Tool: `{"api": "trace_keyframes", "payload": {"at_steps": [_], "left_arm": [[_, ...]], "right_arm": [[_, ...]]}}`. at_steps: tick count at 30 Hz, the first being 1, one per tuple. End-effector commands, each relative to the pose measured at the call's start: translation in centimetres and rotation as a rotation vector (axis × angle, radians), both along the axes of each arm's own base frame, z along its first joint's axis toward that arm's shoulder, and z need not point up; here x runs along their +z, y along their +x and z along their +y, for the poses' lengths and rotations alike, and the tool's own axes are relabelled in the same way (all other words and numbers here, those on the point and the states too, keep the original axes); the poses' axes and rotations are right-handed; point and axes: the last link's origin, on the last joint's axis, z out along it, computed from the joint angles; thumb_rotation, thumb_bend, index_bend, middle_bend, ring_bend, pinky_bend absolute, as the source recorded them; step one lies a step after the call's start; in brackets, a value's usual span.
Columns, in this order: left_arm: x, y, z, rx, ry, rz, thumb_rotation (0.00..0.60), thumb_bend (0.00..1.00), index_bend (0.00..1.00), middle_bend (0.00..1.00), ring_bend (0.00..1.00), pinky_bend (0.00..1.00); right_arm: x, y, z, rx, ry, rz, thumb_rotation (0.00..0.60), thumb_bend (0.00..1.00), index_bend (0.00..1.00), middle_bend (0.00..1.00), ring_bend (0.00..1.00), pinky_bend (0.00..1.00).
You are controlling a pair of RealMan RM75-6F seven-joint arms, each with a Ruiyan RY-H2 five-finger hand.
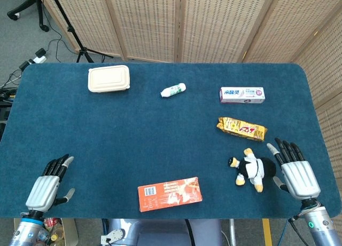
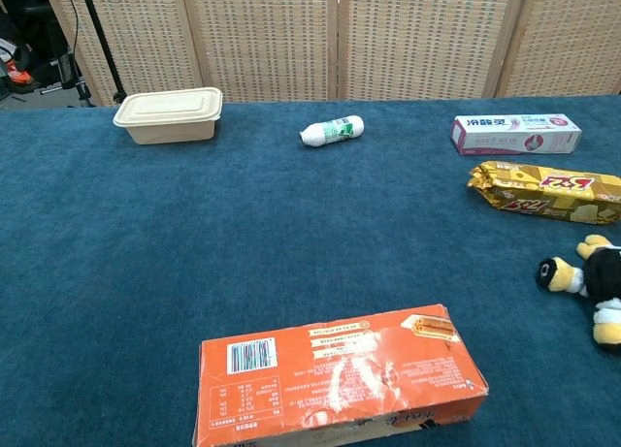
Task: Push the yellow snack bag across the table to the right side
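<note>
Barcode on orange box (image 2: 335, 376) — other lettering too small.

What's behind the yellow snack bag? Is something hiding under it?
Behind the yellow snack bag lies a toothpaste box, apart from it. The bag lies flat on the blue table; whatever is beneath it is covered.

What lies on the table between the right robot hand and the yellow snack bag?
In the head view only bare blue cloth separates the right robot hand from the yellow snack bag. The penguin toy sits just left of that line.
</note>
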Motion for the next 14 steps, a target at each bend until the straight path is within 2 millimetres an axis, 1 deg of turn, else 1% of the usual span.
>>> {"api": "trace_keyframes", "payload": {"at_steps": [1, 6, 14], "left_arm": [[0.4, 0.0, 0.0, -0.008, 0.014, 0.008, 0.6, 0.32, 0.0, 0.0, 0.0, 0.01], [1.1, 0.3, 0.2, -0.021, 0.05, 0.011, 0.6, 0.32, 0.0, 0.0, 0.0, 0.01], [1.7, 0.8, -0.1, -0.032, 0.065, 0.001, 0.6, 0.32, 0.0, 0.0, 0.0, 0.01]], "right_arm": [[0.9, -0.5, 0.6, 0.008, -0.012, 0.009, 0.6, 0.25, 0.11, 0.0, 0.0, 0.08], [1.5, -0.6, 0.7, -0.005, -0.025, -0.022, 0.6, 0.25, 0.11, 0.0, 0.0, 0.08], [1.3, -0.7, 0.9, -0.009, -0.009, -0.021, 0.6, 0.25, 0.11, 0.0, 0.0, 0.08]]}}
